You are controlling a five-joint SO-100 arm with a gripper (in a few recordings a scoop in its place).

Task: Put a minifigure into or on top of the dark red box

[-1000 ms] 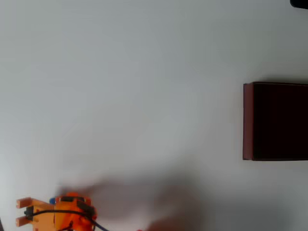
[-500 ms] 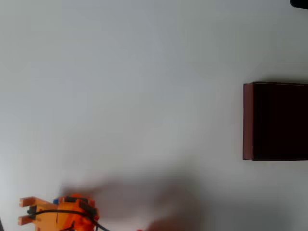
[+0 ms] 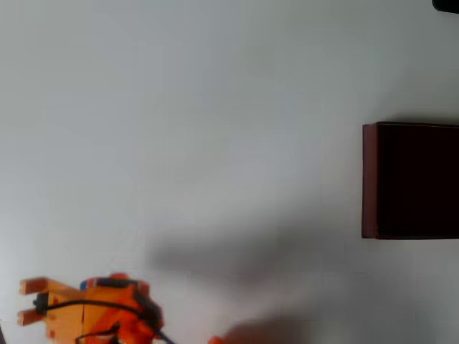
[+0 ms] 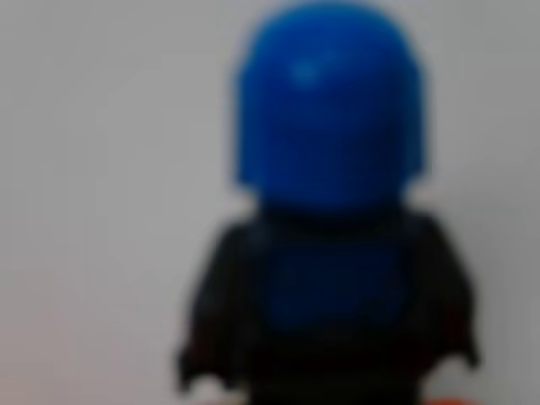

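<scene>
The minifigure (image 4: 329, 219) stands very close and blurred in the wrist view, with a bright blue rounded head and a dark body against the white table. Its feet are cut off by the lower edge, where a sliver of an orange fingertip (image 4: 451, 400) shows. My orange gripper (image 3: 93, 301) is at the bottom left of the overhead view, seemingly shut on the minifigure; its fingers stick out to the left of the arm. The dark red box (image 3: 370, 179), with maroon walls and a black inside, sits at the right edge, far from the gripper.
The white table (image 3: 215, 107) stretches between the arm and the box. The arm's soft shadow (image 3: 237, 254) lies on the table to the right of the arm. A dark object (image 3: 446, 4) pokes in at the top right corner.
The arm looks larger and higher in the overhead view. Its shadow has pulled away from it, up and to the right. The box has not moved.
</scene>
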